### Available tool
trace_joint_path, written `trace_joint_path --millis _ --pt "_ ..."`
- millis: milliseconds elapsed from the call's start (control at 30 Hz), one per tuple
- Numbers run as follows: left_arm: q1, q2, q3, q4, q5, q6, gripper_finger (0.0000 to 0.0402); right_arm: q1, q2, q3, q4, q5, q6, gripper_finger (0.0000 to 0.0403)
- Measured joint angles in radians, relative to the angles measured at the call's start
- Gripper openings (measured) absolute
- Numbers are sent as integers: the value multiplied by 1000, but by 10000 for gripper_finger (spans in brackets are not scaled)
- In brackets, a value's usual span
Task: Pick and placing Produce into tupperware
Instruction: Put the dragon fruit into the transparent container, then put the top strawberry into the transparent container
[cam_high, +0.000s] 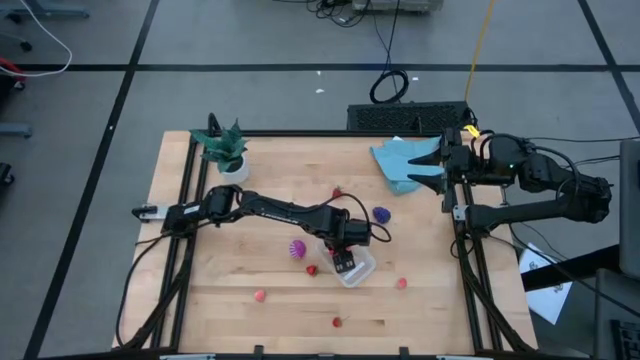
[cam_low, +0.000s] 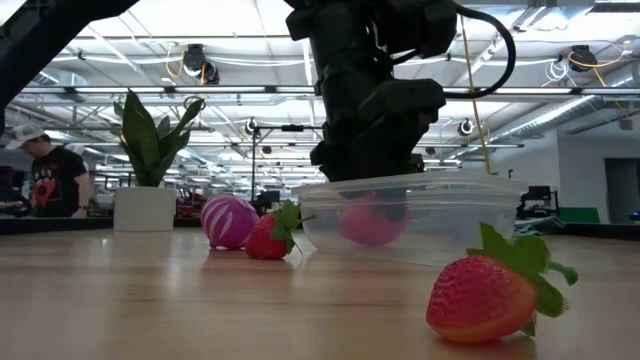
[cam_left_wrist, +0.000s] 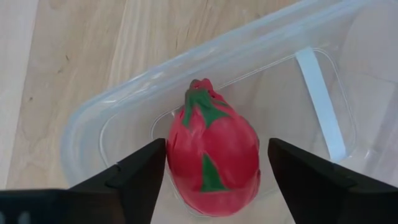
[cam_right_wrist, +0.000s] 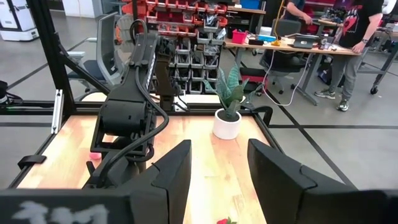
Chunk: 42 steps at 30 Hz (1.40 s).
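The clear tupperware (cam_high: 356, 270) stands right of the table's middle. My left gripper (cam_left_wrist: 217, 165) points down into it, open. A large red piece with green leaves (cam_left_wrist: 214, 158) lies on the tub's floor between the fingers; in the low view it shows pink through the wall (cam_low: 370, 222). Loose produce lies around: a magenta striped fruit (cam_high: 296, 249), a strawberry (cam_high: 312, 270), a dark purple piece (cam_high: 381, 214) and small berries (cam_high: 260, 295). My right gripper (cam_right_wrist: 219, 149) hangs open and high at the table's right edge. My left gripper straddles the red piece from above. A clear gap shows between one finger (cam_left_wrist: 298, 174) and the fruit's side. The other finger (cam_left_wrist: 146, 171) stands right against the opposite side (cam_left_wrist: 171, 155); whether it touches, I cannot tell. The fruit rests on the tub's floor.
A potted plant (cam_high: 224, 150) stands at the far left corner and a blue cloth (cam_high: 405, 165) lies at the far right under my right gripper. More berries (cam_high: 401, 283) lie near the front edge (cam_high: 337, 322) and right of the tub. People stand in the room beyond.
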<state>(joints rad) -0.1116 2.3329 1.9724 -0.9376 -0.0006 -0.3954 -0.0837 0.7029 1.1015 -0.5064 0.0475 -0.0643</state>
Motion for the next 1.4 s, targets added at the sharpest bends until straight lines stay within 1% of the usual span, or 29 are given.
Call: trace_joint_path --millis 133,233,300,367,500,600,733,800,867,967,1100,1167,1300,1400 --pt "0 -7 15 -14 5 -7 296 0 0 0 0 0 0 151" --pt "0 -22 93 -88 21 -6 296 0 1 0 1 0 0 151" --pt "0 -28 171 -144 13 4 296 0 1 0 1 0 0 151" --pt "-1 -26 261 -246 -24 20 297 0 0 0 1 0 8 151" --pt "-5 -27 387 -371 -114 41 296 0 0 0 -3 0 33 151" --pt "-3 -71 351 -395 -179 65 296 0 0 0 -6 0 33 151" --pt "16 -84 346 -460 -273 84 296 0 -1 0 -7 -1 29 151" --pt "36 -84 346 -440 -311 126 297 0 0 0 -7 -1 28 151" --pt "64 -83 346 -423 -321 160 296 0 -1 0 -7 0 28 151" --pt "125 -77 343 -383 -289 192 296 0 0 0 -9 -1 28 151" --pt "217 -76 274 -326 -279 184 296 0 0 0 -29 0 26 151" --pt "260 -76 231 -300 -238 182 296 0 -1 0 -39 0 26 151" --pt "332 -74 117 -186 -95 180 296 0 0 0 -55 0 15 151" --pt "360 -74 58 -124 -63 173 296 0 -1 0 -55 0 11 151"
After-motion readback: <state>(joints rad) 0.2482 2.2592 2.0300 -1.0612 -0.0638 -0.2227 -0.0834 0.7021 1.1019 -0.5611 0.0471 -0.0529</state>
